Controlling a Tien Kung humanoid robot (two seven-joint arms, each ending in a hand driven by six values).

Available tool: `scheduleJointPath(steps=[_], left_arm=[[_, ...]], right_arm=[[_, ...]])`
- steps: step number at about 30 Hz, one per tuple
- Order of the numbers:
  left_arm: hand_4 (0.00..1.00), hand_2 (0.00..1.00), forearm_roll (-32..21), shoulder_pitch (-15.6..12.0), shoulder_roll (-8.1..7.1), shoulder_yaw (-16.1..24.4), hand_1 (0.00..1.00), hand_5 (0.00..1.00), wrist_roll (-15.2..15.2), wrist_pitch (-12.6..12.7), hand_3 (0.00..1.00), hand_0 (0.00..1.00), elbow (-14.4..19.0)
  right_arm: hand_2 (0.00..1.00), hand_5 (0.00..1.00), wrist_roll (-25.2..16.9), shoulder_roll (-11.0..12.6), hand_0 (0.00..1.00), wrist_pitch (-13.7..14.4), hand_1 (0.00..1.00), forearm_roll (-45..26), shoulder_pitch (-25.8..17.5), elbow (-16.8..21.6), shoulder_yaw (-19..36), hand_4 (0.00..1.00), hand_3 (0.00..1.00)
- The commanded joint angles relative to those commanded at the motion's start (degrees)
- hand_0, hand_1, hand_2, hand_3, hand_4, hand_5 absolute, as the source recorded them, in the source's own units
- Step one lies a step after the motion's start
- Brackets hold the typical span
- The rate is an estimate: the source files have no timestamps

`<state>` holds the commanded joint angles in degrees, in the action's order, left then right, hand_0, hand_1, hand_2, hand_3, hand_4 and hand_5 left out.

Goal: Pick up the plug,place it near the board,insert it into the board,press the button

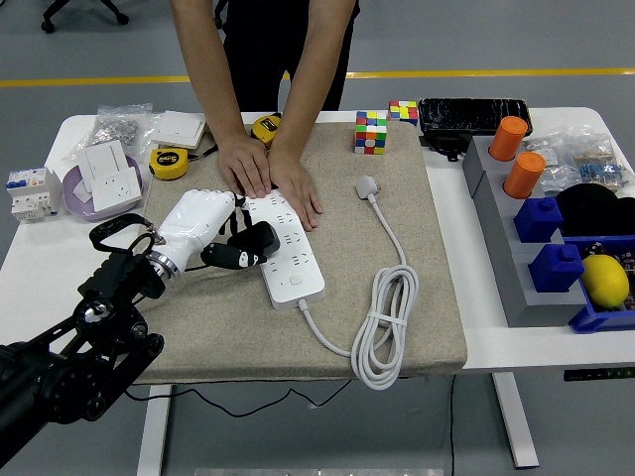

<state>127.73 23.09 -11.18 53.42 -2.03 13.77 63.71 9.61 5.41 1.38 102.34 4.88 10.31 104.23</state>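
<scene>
A white power strip [288, 248] lies lengthwise on the beige mat [417, 297], its button [296, 281] at the near end. The white plug [368, 186] lies loose on the mat to the strip's right. Its cable [389, 307] runs down into a coil and back to the strip's near end. My left hand [243, 248] hovers over the strip's left edge near the middle, black fingers holding a black plug. A person at the far side presses both hands [273, 174] flat on the strip's far end. My right arm is out of sight.
Two tape measures [169, 163], a purple dish with white sockets [104, 188] and a breaker [30, 193] sit at the left. Puzzle cubes [371, 132] stand at the mat's far end. Grey and blue bins with orange cylinders [523, 174], blue blocks and a lemon [605, 280] fill the right.
</scene>
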Motion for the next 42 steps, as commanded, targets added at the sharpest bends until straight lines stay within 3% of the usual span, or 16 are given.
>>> scheduleJointPath(steps=[19,42], left_arm=[[0.569,0.293,1.11,0.97,-2.09,-1.30,0.327,0.148,0.37,-0.36,0.364,0.454,-0.19],[0.574,0.296,1.65,1.29,-2.63,-2.52,0.332,0.143,0.34,-0.53,0.369,0.462,-0.86]], right_arm=[[0.862,0.998,-0.10,0.21,0.904,0.10,0.879,-0.18,0.08,0.00,0.14,0.998,0.906],[0.859,0.998,-0.26,0.41,0.901,0.39,0.876,0.71,0.23,0.00,0.85,0.998,0.904]])
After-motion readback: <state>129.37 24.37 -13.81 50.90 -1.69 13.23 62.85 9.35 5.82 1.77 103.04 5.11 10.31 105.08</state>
